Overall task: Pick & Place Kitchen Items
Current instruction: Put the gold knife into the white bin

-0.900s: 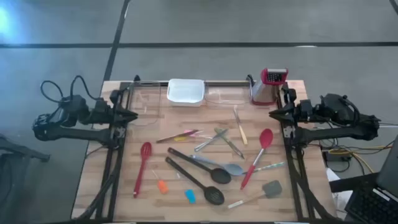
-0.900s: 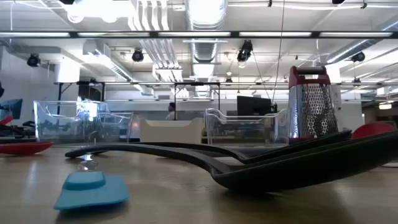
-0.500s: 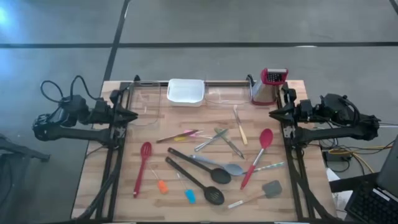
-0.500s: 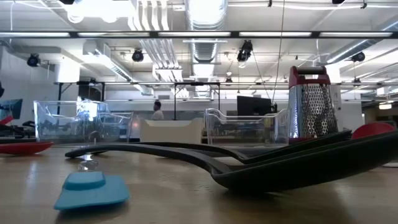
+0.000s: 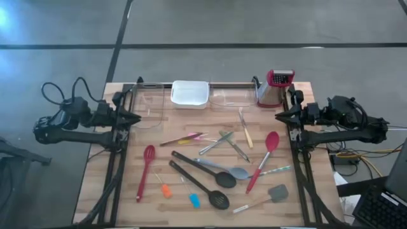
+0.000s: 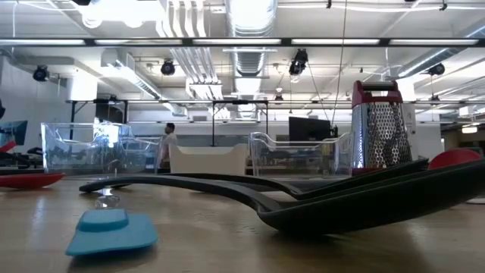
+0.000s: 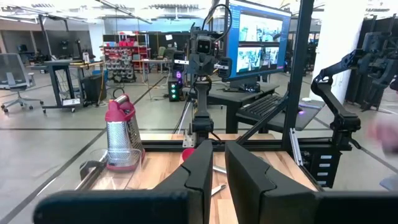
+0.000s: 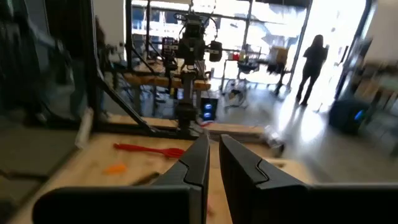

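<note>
Many kitchen items lie flat on the wooden table, and no gripper touches them. They include a red spoon [image 5: 145, 170] at the left and a red spoon [image 5: 265, 158] at the right. In the middle are a black spoon [image 5: 202, 169], a black slotted spoon [image 5: 200, 186] and a grey spoon [image 5: 226, 168]. There are also thin metal tongs [image 5: 219, 141], a grey spatula [image 5: 270, 195], an orange piece [image 5: 166, 191] and a blue piece [image 5: 194, 200], which also shows in the low view [image 6: 112, 230]. My left gripper [image 5: 137, 119] is slightly open and empty at the table's left edge. My right gripper [image 5: 278, 116] is shut and empty at the right edge.
A white tray [image 5: 189, 93] stands at the far edge between two clear containers [image 5: 147, 105] [image 5: 232, 97]. A red-topped metal box grater [image 5: 275, 86] stands at the far right. Dark frame rails run along the table's left and right sides.
Both arms and all the items have kept still. In the low view, a person far off in the room behind the table has walked toward the picture's left.
</note>
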You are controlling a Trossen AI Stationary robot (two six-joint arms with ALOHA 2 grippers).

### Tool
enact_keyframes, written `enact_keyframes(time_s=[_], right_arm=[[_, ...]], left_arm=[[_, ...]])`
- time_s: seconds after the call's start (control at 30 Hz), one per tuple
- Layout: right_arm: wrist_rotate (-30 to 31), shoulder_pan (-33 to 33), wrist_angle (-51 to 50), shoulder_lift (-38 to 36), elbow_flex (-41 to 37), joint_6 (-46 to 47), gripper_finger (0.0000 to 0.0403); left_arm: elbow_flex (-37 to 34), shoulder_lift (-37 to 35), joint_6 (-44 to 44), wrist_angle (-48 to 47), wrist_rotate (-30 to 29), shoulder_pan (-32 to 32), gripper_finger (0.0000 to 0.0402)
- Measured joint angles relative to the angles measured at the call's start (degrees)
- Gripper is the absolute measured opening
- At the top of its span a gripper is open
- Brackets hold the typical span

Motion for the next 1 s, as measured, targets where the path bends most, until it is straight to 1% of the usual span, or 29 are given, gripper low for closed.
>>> enact_keyframes(time_s=[0.07,0.13,0.7,0.8,0.87,0.93,1.0], right_arm=[[0.0,0.0,0.02,0.0,0.0,-4.66,0.0034],[-0.01,0.0,0.01,0.01,0.0,-6.76,0.0034],[-0.01,0.0,0.19,0.01,0.0,-8.22,0.0034],[0.0,0.02,1.6,-0.13,0.0,-20.85,0.0034],[-0.02,0.04,1.71,-0.15,0.0,-28.82,0.0034],[-0.01,0.04,1.71,-0.12,0.0,-33.61,0.0034],[0.0,0.04,1.7,-0.01,0.0,-35.51,0.0034]], left_arm=[[0.0,-0.01,0.02,0.0,-0.01,0.0,0.0051],[0.0,-0.02,0.01,0.0,-0.01,0.0,0.0051],[0.0,-0.02,0.02,0.0,-0.02,0.0,0.0051],[0.0,-0.01,1.13,0.0,-0.02,0.0,0.0051],[0.0,-0.02,7.21,0.26,-0.05,0.0,0.0051],[0.0,-0.03,13.42,0.81,-0.02,0.0,0.0051],[0.0,-0.04,16.65,0.7,-0.04,0.0,0.0051]])
